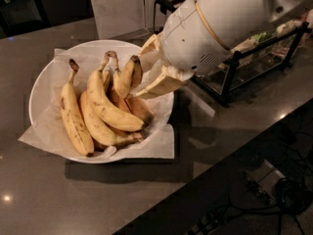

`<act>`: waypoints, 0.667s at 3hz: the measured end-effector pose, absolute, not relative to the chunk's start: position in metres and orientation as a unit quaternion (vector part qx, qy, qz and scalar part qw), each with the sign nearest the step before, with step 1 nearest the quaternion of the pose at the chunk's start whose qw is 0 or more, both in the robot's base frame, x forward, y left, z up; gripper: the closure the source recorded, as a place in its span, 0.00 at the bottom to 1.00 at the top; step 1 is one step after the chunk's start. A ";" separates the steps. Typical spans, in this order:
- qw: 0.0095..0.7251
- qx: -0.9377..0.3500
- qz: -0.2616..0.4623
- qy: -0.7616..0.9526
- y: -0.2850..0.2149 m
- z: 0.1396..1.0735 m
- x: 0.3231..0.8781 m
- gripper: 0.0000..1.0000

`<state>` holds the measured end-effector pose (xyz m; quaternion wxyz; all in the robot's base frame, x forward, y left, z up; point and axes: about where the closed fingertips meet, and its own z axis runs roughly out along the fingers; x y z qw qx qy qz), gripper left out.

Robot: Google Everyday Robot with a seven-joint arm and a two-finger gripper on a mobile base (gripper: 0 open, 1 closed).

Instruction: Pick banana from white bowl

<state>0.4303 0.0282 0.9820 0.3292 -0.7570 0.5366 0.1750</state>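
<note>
The white bowl point(41, 89), lined with crumpled white paper, stands on the dark counter and holds several yellow bananas. The short, plump, curved banana point(128, 76) is tipped up above the others near the bowl's right side, dark tip uppermost. My gripper point(140, 73) reaches in from the right, and its cream fingers point(161, 83) close on that banana from its right side. Longer, straighter bananas point(105, 106) lie beneath it, and a long slim one point(73, 119) lies at the left. The big white arm housing hides the bowl's far right rim.
A black wire rack point(244, 62) with items on it stands on the counter right of the bowl. A pale upright panel point(117, 9) is behind the bowl. The counter's front edge runs diagonally at lower right, with cables point(274, 195) on the floor below.
</note>
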 end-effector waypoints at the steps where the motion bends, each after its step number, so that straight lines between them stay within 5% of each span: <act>1: 0.362 -0.756 0.197 0.509 0.014 0.997 0.420 1.00; 2: 0.387 -0.748 0.232 0.486 0.002 1.001 0.414 1.00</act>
